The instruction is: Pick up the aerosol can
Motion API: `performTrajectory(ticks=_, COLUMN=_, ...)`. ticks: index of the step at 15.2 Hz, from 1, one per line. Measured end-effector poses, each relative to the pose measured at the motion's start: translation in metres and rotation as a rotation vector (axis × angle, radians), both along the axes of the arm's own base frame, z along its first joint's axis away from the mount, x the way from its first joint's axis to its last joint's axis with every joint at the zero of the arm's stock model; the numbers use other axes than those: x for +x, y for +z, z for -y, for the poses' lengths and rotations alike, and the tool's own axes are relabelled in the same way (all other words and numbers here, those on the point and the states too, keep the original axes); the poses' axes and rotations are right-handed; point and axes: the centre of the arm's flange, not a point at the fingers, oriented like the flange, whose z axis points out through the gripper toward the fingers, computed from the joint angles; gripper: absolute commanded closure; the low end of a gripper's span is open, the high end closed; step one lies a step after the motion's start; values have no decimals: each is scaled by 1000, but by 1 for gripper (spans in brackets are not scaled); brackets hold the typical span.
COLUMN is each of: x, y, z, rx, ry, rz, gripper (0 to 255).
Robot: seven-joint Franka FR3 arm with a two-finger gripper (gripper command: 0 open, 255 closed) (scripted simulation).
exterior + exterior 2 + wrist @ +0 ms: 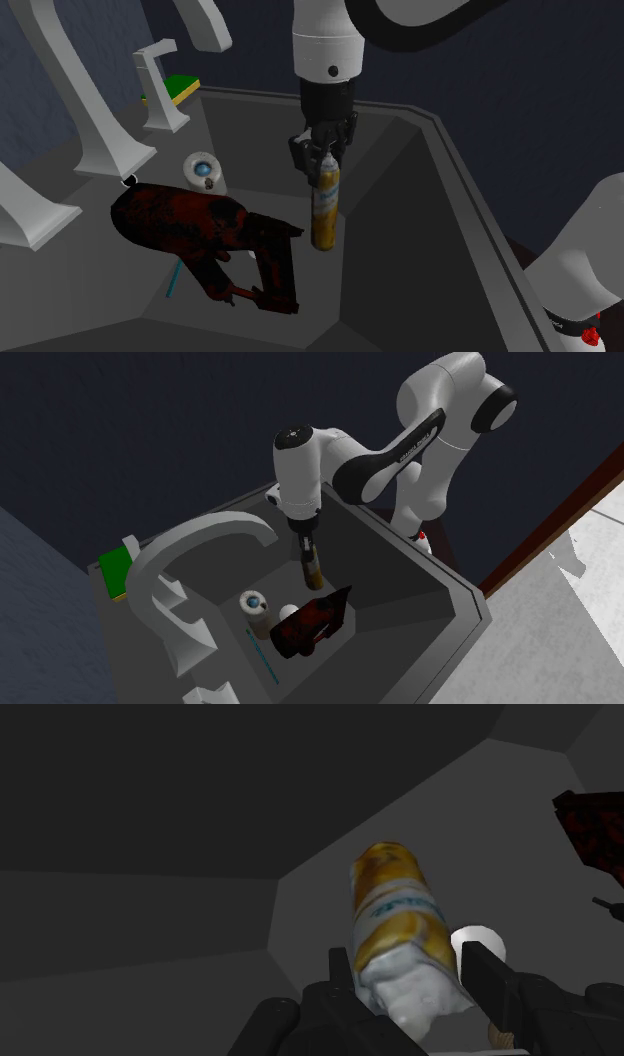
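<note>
Pincer (322,150) hangs straight down from the white arm (325,40) in the shoulder view, its black fingers closed on the white top of a yellow spray can (323,210). The can stands upright inside the dark grey sink (450,190), but whether its base touches the sink floor or hangs just above it cannot be told. Toward this view's left lies a dark red tool (200,232) whose shape is hard to read, with a thin blue stick (176,281) partly hidden under it and a small white jar (203,170) behind it. A white tap (95,120) is cut off by the upper edge, and a green sponge (180,87) beyond the sink's rim is half hidden by a tap handle (160,80). In the second exterior view the pincer (305,545) is mostly hidden under the arm's wrist and the spray can (313,574) shows below it as a short yellow stub. The red tool (312,624) lies near it, beside the jar (256,604) and the blue stick (262,652). In the wrist view the two fingers (342,982) clasp the white top of the spray can (398,909) from either side. A white round thing (478,942) peeks from behind one finger, and the red tool (590,824) is cut off by the edge.
</note>
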Motion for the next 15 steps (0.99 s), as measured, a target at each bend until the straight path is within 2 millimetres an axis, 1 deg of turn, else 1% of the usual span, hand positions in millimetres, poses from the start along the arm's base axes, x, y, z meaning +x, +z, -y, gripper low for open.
performTrajectory(ticks=7, x=-1, y=2, z=0, rx=0, ry=0, rz=-1, gripper=255)
performTrajectory(ticks=10, x=-1, y=14, z=-1, rx=-1, ry=1, rz=-3, gripper=255)
performTrajectory(ticks=15, x=-1, y=41, z=-1, rx=-1, ry=0, rz=-3, gripper=255)
